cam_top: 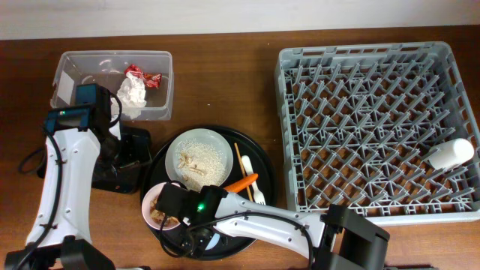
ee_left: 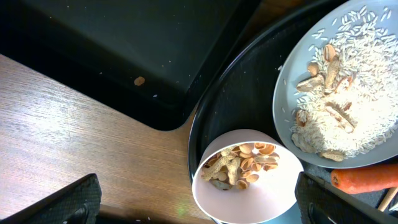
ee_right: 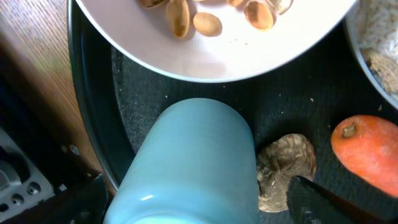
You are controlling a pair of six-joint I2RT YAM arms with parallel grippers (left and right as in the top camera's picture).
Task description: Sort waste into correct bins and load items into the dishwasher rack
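- Our left gripper (ee_left: 198,199) is open wide, with nothing in it. It hangs over the bowl (ee_left: 245,186) and a corner of the flat black bin (ee_left: 93,50).
- Our right gripper (ee_right: 199,196) is open too. The blue cup (ee_right: 189,168) is between its fingers. The finger (ee_right: 336,202) at the cup's 3 o'clock is not touching it.
- The blue cup is on the round tray (ee_left: 242,93), near the tray's 6 o'clock.
- The pink bowl sits at the tray's 8 o'clock. It has beige scraps (ee_left: 239,165) in it.
- The plate (cam_top: 173,155) sits at the tray's 12 o'clock. It holds rice (ee_left: 367,68) and more scraps.
- From the right wrist, the brown lump (ee_right: 287,169) is just beside the cup at its 3 o'clock. The carrot (ee_right: 367,155) is past the lump.
- The fork (cam_top: 259,196) and the chopsticks (cam_top: 239,160) lie on the tray at its 3 o'clock side.
- The tub (cam_top: 79,75) is at the table's 10 o'clock. A napkin (cam_top: 131,94) and the red wrapper (cam_top: 142,75) are inside it.
- The rack (cam_top: 367,51) is at the table's 3 o'clock. A white cup (cam_top: 451,154) lies in it, near its 4 o'clock edge.
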